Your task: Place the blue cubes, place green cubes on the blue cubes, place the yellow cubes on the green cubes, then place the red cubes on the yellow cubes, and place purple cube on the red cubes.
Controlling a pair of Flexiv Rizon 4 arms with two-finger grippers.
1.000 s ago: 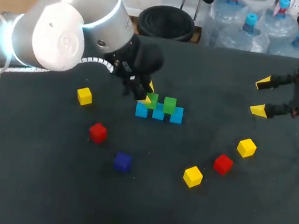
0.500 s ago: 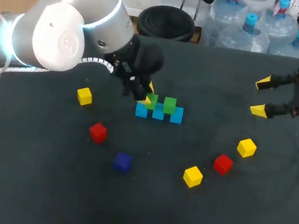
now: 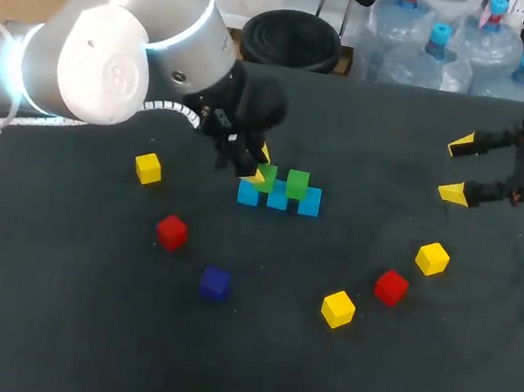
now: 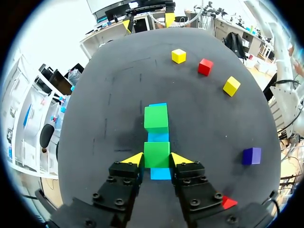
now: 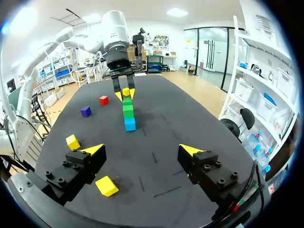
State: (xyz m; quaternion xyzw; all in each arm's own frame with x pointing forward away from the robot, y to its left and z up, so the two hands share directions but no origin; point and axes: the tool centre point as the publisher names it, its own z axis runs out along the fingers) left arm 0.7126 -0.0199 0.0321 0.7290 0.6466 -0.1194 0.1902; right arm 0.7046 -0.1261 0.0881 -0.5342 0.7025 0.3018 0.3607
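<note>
- Dark table (image 3: 67, 324) in the head view: left claw (image 3: 258, 170) sits at the left green cube (image 3: 266, 175) atop the blue cubes (image 3: 309, 202). Right claw (image 3: 457, 170) hangs well apart, spread and empty.
- Left wrist view: the yellow tips seem to pinch that cube from both sides, beside the second green cube (image 4: 156, 118). Best to release gently, then lift straight up.
- Right wrist view: a yellow cube (image 5: 106, 185) lies near the right claw, a likely next pick.

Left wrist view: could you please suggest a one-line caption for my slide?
Left gripper holds a green cube on the blue row, with a second green cube placed just ahead.
</note>
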